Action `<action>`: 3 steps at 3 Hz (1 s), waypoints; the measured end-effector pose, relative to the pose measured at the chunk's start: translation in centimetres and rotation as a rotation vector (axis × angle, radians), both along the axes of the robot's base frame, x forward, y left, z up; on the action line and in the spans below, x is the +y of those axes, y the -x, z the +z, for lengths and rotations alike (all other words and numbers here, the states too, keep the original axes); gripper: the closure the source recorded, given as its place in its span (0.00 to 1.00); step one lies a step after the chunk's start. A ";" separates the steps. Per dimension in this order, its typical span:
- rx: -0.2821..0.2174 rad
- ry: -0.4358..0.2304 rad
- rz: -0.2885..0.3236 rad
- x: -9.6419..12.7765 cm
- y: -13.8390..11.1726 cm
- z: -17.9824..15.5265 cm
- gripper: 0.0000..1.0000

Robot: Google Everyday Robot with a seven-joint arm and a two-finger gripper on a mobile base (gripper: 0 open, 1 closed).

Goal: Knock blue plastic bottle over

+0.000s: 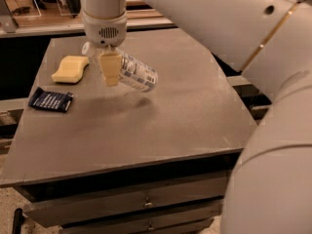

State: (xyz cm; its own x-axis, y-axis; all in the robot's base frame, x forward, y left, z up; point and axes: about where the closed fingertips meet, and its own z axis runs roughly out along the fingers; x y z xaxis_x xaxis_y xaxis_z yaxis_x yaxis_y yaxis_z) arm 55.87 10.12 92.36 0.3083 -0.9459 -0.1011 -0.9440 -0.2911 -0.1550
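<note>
The blue plastic bottle (139,74) is held tipped far over just above the grey table (195,116), near its back middle. Its white cap (87,48) points left and its base points right and down, with a shadow under it. My gripper (110,68) hangs from the white wrist right in front of the bottle's neck end and overlaps it. Its tan fingers (110,62) grip the bottle between them. The bottle is not resting on the table.
A yellow sponge (70,68) lies at the table's back left. A dark blue packet (50,100) lies in front of it near the left edge. My large white arm (253,82) fills the right side. Drawers (146,204) sit under the table front.
</note>
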 end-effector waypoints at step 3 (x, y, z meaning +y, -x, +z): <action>0.098 0.092 -0.038 -1.4 -2.7 -5.7 0.59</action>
